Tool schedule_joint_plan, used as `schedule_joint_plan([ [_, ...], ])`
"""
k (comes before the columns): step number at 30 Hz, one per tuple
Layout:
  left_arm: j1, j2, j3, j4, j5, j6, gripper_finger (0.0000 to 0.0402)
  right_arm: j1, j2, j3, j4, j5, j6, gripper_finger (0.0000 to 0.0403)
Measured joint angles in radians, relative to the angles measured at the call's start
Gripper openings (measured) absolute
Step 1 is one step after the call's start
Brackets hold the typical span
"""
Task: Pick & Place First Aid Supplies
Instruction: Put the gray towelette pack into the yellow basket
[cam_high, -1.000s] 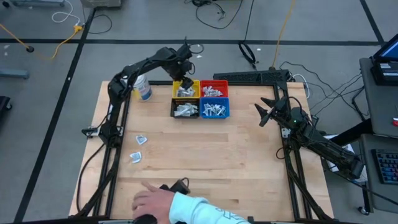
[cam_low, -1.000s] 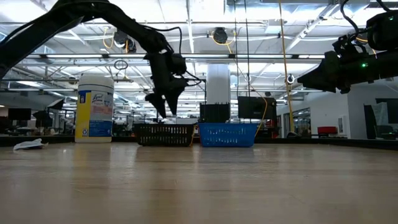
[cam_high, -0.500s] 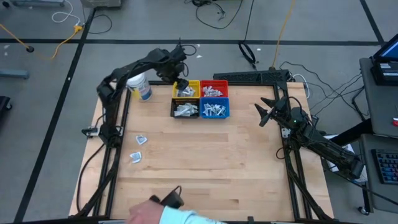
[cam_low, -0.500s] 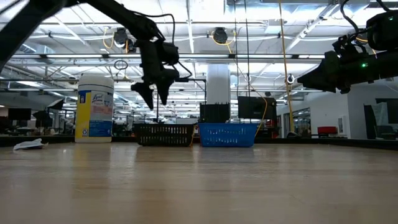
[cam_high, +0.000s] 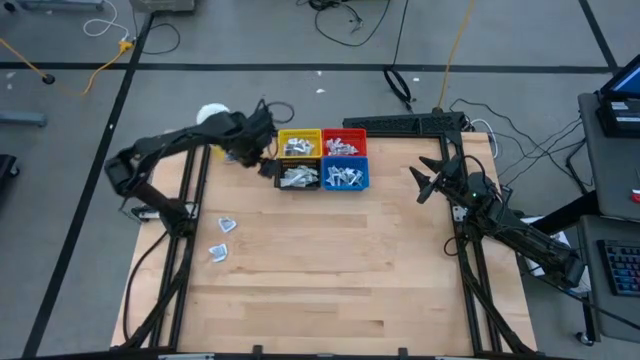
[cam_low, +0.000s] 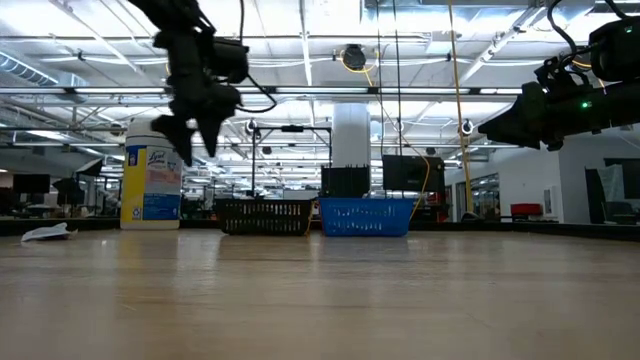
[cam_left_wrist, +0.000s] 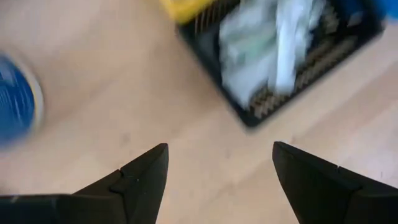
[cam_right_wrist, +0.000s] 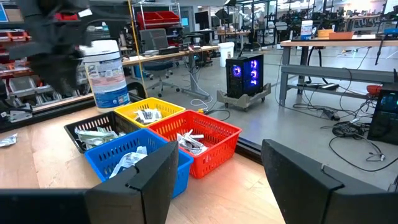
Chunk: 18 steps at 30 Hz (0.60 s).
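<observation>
The first aid supplies are small white and silvery packets heaped in four square bins: yellow, red, black and blue. Two loose packets lie flat on the wood toward the table's left. My left gripper hangs open above the table just left of the black bin, holding nothing. In the low view the left gripper is raised in front of the jar. My right gripper waits open and raised near the table's right edge.
A white-lidded round jar with a blue and yellow label stands at the far left, partly under my left arm. One loose packet shows at the low view's left. Bare wood spreads across the table's middle and near half.
My left gripper has swung from above the yellow bin toward the table's left and slightly nearer, ending beside the black bin. A person's hand and sleeve at the table's near edge have withdrawn out of view. The right arm has kept still.
</observation>
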Motion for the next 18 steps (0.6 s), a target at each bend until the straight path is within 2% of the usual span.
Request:
schedule_joint_plan([
  [9, -0.106, -0.236, -0.257, -0.037, 0.001, -0.137, 0.0294, 0.0, 0.0, 0.0, 0.0, 0.0, 0.0, 0.0228],
  [18, -0.199, -0.375, -0.403, -0.15, 0.003, -0.25, 0.0294, 0.0, 0.0, 0.0, 0.0, 0.0, 0.0, 0.0228],
])
